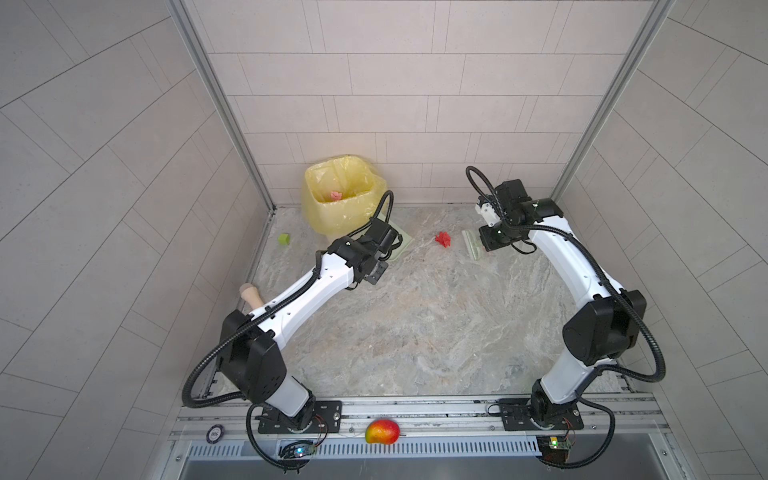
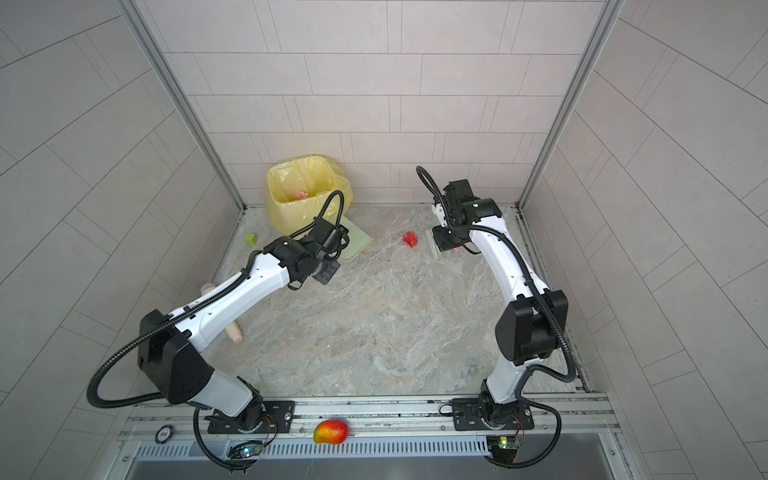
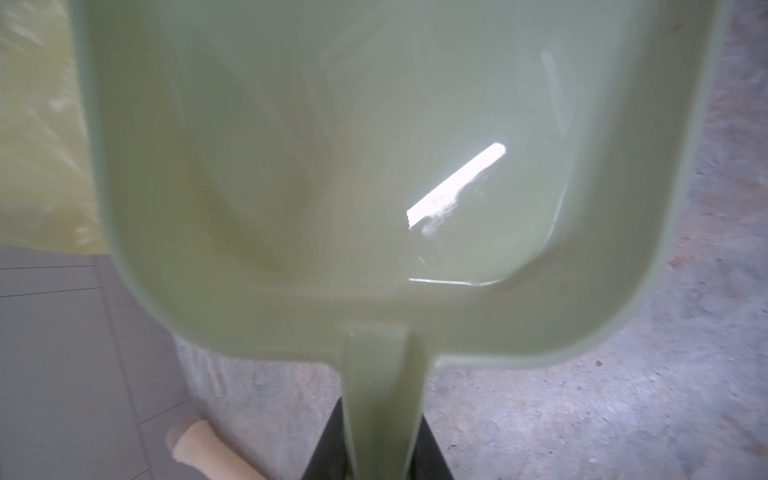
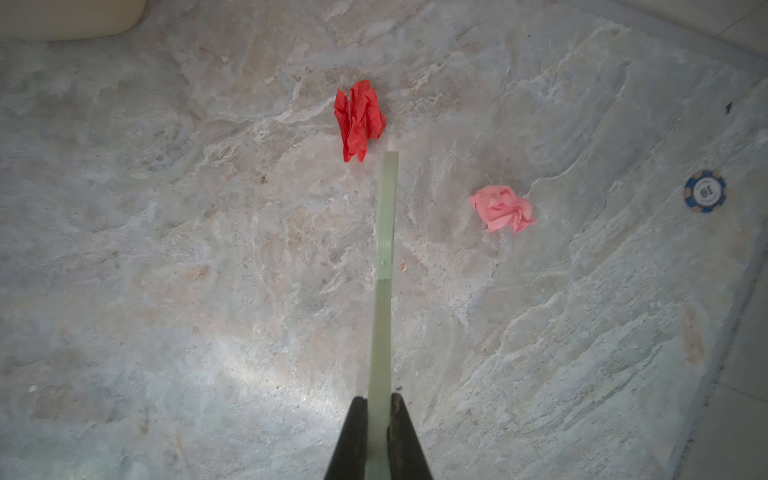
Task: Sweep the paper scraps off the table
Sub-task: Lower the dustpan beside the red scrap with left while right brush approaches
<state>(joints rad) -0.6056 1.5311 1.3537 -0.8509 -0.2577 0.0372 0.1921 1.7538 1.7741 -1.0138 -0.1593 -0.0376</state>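
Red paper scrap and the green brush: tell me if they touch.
Apart. In a top view bare table shows between the red scrap and the brush.

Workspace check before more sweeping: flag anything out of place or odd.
A red-yellow mango lies on the metal rail between the arm bases, off the grey marble-patterned table. A blue-and-white poker chip lies on that table near its edge. Neither is paper.

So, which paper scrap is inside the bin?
The pink scrap in the yellow-lined bin; the red scrap and a second pink scrap lie on the table.
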